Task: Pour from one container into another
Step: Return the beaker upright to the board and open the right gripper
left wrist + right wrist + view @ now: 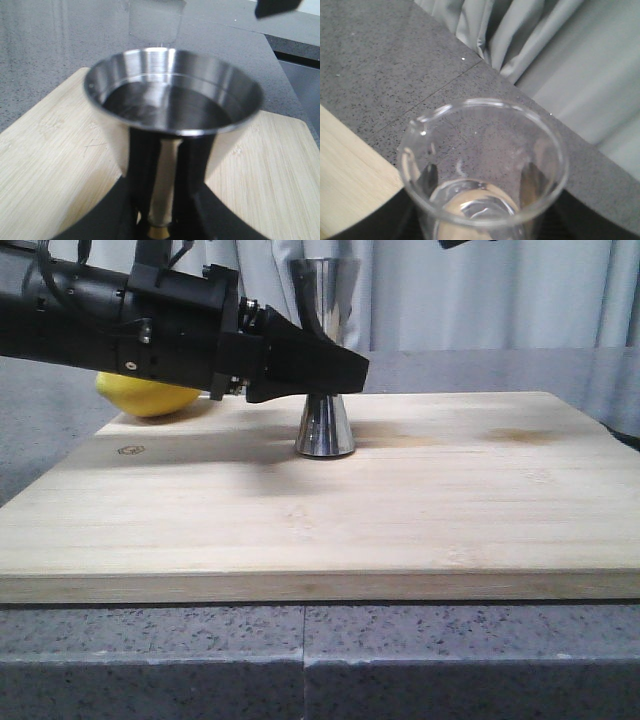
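The steel jigger [324, 425] stands upright on the wooden board [400, 510], its mirrored upper cup [172, 92] dark inside. My left gripper [330, 365] reaches in from the left and is shut on the jigger's waist, its black fingers [115, 215] on either side of the gold band [161, 231]. The clear glass beaker [482, 165] sits in my right gripper [480, 215], which is shut on it; dark pads [532, 180] show through the glass, and a little clear liquid lies at its bottom. In the left wrist view the beaker [152, 22] is faint, high beyond the jigger.
A yellow lemon [150, 395] lies behind the left arm at the board's back left. The board rests on a grey speckled counter [300, 660], and its corner [350, 170] shows below the beaker. Pale curtains [555, 55] hang behind. A dark bit of the right arm [465, 243] shows overhead.
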Robot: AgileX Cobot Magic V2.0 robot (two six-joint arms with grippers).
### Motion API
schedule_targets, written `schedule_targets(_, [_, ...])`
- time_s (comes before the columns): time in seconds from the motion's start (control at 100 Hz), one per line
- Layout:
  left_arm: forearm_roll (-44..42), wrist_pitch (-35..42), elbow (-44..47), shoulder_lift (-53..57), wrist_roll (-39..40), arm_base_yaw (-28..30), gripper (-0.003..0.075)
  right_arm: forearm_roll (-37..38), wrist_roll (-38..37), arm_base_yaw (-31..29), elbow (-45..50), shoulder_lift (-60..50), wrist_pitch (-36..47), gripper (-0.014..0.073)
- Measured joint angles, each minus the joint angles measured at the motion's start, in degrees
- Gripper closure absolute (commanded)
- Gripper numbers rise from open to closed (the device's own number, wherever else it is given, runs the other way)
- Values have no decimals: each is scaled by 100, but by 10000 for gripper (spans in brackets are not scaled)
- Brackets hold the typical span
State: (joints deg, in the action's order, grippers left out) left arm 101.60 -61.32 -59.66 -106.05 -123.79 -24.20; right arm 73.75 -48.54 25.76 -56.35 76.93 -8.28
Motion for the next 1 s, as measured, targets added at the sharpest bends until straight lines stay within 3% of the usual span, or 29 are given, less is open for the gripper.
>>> schedule_targets(0.18, [0, 0, 0, 0, 0, 0, 659, 0, -799, -707, 628, -364, 863, 315])
schedule_targets(0.51, [0, 0, 0, 0, 0, 0, 659, -22, -980, -1799, 1679, -600, 2820, 315])
schedule_targets(0.65, [0, 0, 0, 0, 0, 0, 659, -278, -492, -2071, 1947, -600, 3508, 315])
schedule_targets(1.0, [0, 0, 0, 0, 0, 0, 659, -1063, 661, -2103, 2167, -93, 4196, 315])
